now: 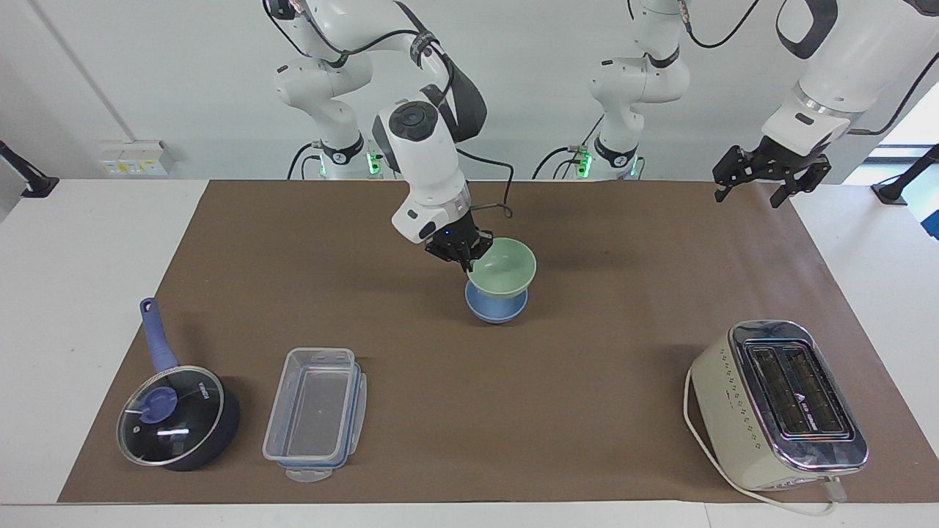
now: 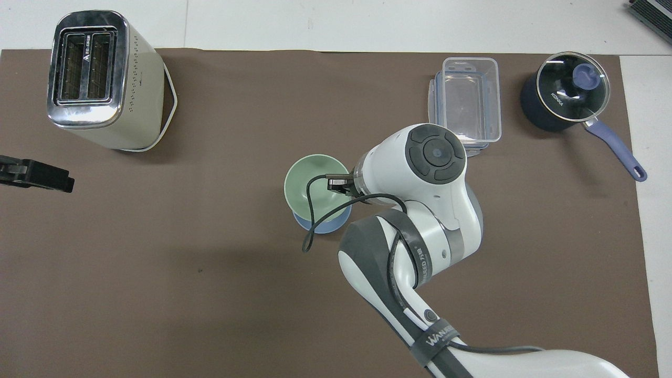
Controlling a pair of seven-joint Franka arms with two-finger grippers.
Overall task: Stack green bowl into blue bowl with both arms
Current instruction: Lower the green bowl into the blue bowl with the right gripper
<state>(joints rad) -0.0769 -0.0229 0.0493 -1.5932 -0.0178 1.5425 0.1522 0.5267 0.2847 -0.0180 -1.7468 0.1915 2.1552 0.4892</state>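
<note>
My right gripper (image 1: pixel 462 253) is shut on the rim of the pale green bowl (image 1: pixel 506 268) and holds it directly over the light blue bowl (image 1: pixel 495 309), which stands on the brown mat in the middle of the table. The green bowl's base sits at the blue bowl's rim; I cannot tell if they touch. In the overhead view the green bowl (image 2: pixel 307 186) covers most of the blue bowl (image 2: pixel 321 227), and the right gripper shows beside the wrist. My left gripper (image 1: pixel 770 180) waits open and empty above the middle of the mat's side at the left arm's end, and also shows in the overhead view (image 2: pixel 34 176).
A cream toaster (image 1: pixel 777 403) stands far from the robots at the left arm's end. A clear plastic container (image 1: pixel 315 414) and a dark blue saucepan with a glass lid (image 1: pixel 176 418) stand far from the robots at the right arm's end.
</note>
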